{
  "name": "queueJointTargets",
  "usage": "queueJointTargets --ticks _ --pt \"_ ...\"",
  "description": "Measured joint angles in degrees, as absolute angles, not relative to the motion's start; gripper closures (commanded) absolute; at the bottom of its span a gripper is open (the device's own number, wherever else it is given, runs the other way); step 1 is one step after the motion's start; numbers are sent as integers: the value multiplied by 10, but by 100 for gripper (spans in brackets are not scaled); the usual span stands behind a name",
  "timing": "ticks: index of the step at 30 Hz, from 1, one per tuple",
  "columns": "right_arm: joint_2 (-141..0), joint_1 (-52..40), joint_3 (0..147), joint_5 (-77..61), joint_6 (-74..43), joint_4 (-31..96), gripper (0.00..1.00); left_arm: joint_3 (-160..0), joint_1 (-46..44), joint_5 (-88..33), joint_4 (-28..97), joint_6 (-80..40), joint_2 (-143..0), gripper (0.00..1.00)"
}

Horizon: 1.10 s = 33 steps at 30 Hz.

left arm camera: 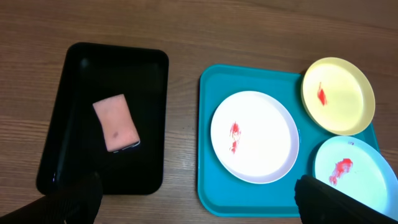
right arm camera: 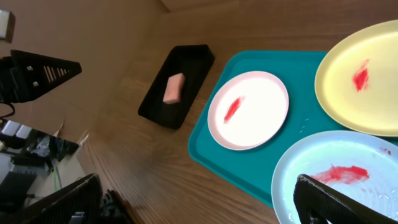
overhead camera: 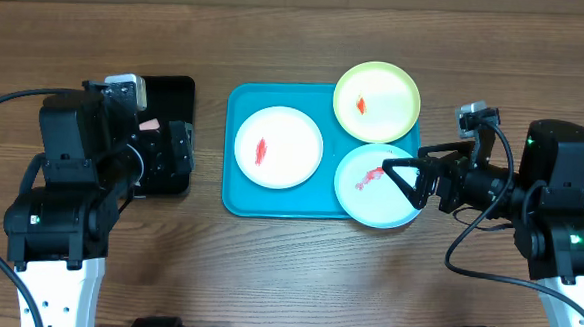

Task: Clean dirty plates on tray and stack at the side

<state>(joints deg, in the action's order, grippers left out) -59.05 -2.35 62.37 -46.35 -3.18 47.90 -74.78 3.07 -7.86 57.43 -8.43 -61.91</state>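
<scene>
Spread wide, holding nothing: left end effector (overhead camera: 180,150) over black tray (overhead camera: 172,87), right end effector (overhead camera: 409,175) over light blue plate (overhead camera: 367,203).

On the desk (overhead camera: 286,273), the turquoise tray (overhead camera: 270,200) sits mid-scene and carries three plates, each with a red smear. The white plate (overhead camera: 278,146) lies on the left half, inside the rim. The yellow-green plate (overhead camera: 376,101) overhangs the far right corner. The light blue plate (overhead camera: 360,197) overhangs the near right edge. My right tool (overhead camera: 411,182), jaws spread, is over its right edge. My left tool (overhead camera: 178,150) hangs over the black tray (overhead camera: 171,85).
</scene>
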Motion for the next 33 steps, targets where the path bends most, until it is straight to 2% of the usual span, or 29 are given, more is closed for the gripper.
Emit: queueJointTargets --ticks 12,16,20,27,33 --pt "-617 -23 624 -382 -80 487 0 -748 31 -55 581 -84 -621 0" --pt "-627 -23 624 -344 -107 487 0 -755 31 -43 609 -84 -642 0" --pt "-647 -23 628 -311 -133 496 5 -804 31 -30 672 -84 -689 0" --pt "-723 -26 726 -247 -156 594 11 -979 31 5 813 -84 -786 0" --pt "-786 -86 830 -173 -162 651 16 -1009 31 23 825 -84 -816 0"
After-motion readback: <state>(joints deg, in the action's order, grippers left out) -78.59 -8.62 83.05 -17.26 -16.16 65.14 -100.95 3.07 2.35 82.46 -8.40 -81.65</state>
